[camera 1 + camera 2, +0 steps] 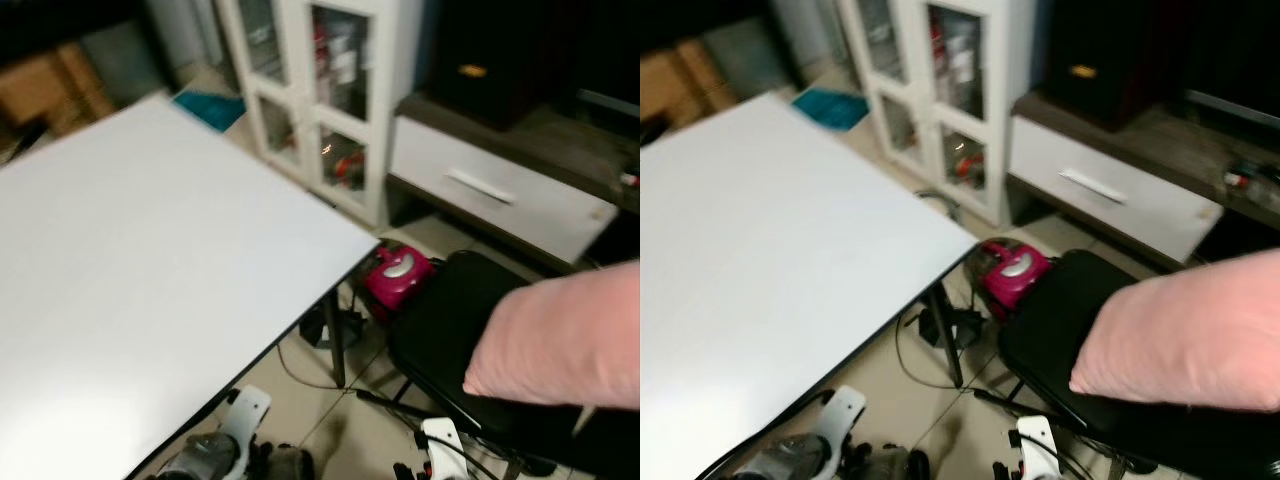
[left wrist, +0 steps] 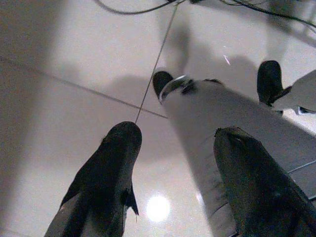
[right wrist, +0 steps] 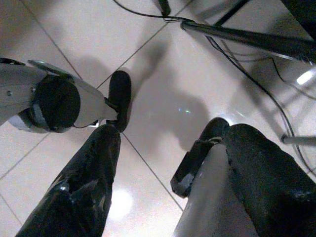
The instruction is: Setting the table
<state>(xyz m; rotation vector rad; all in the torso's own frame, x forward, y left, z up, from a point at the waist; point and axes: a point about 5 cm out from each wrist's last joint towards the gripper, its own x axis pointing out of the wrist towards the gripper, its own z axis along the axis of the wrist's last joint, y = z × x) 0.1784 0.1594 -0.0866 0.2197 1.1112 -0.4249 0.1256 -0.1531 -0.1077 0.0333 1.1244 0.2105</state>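
The white table [image 1: 150, 260] takes up the left of the head views, and its top is bare. Both arms hang low by my sides, the left arm [image 1: 215, 450] under the table's near edge and the right arm [image 1: 440, 445] beside the chair. The left gripper [image 2: 177, 136] is open over the tiled floor with nothing between its fingers [image 2: 111, 168]. The right gripper [image 3: 170, 136] is open too and holds nothing. Below both grippers are my own legs and feet.
A black chair [image 1: 450, 320] stands to the right of the table corner with a soft pink shape [image 1: 560, 340] over it. A pink appliance [image 1: 398, 272] and cables lie by the table leg [image 1: 335, 340]. Behind stand a white glass cabinet [image 1: 320, 90] and a drawer unit [image 1: 490, 190].
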